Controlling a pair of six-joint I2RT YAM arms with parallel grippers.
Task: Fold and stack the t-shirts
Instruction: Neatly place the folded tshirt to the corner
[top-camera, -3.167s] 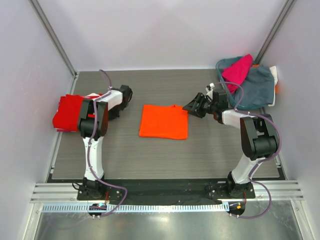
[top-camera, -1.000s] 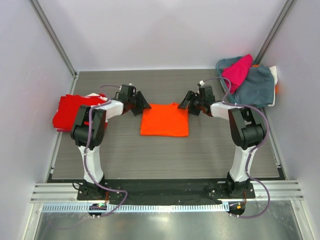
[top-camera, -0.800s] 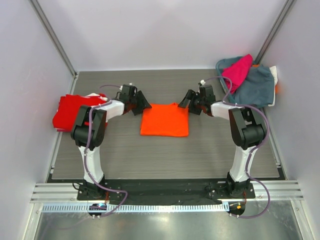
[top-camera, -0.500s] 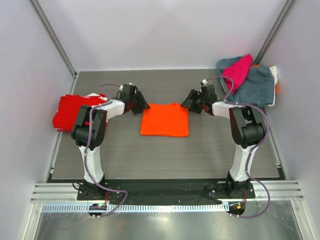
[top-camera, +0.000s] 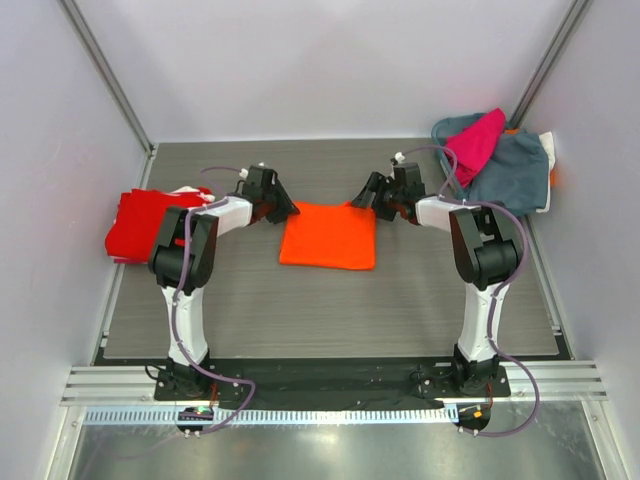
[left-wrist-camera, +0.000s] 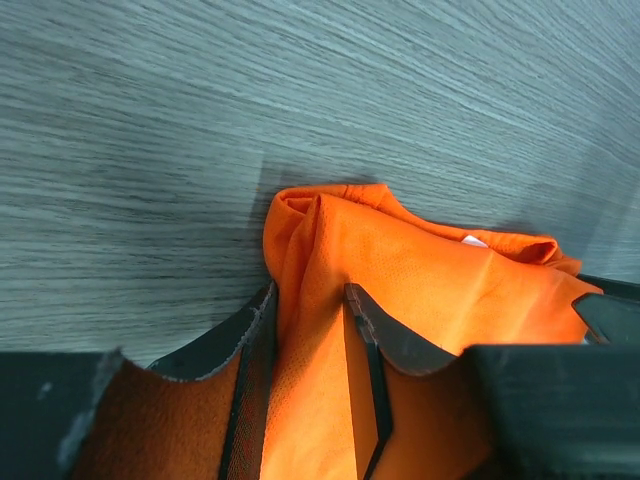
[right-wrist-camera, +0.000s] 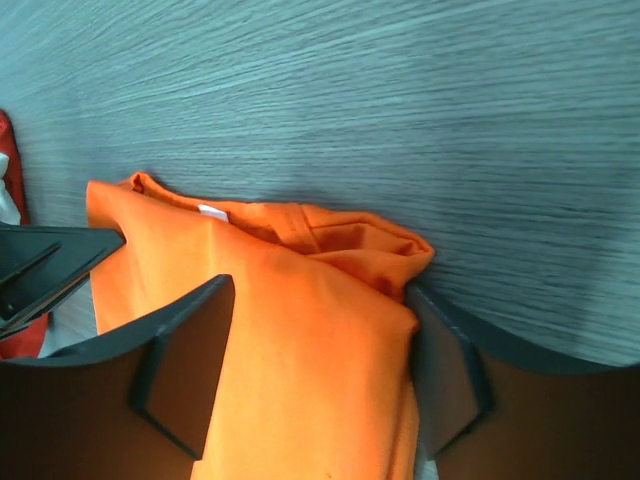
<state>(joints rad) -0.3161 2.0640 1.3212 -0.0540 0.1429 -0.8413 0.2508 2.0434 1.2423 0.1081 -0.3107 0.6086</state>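
Top view, orange t-shirt (top-camera: 328, 238): folded into a rectangle, lying flat at the middle of the worktop (top-camera: 330, 320).
Top view, arms: the left fingers (top-camera: 281, 208) are at its far-left corner and the right fingers (top-camera: 361, 199) at its far-right corner.
Top view, other shirts: the red t-shirt (top-camera: 138, 222) lies at the left edge. The magenta t-shirt (top-camera: 476, 140) sits on a grey-blue garment (top-camera: 512, 176) in the far-right corner.
Left wrist, grip: the fingers are drawn in on a ridge of orange cloth at the corner, apparently pinching it.
Right wrist, grip: the fingers are spread wide, straddling the other corner and not clamped.
Risk: if the left side lifts before the right closes, the fold would likely twist open. A pinch that catches only the top layer would peel the layers apart.
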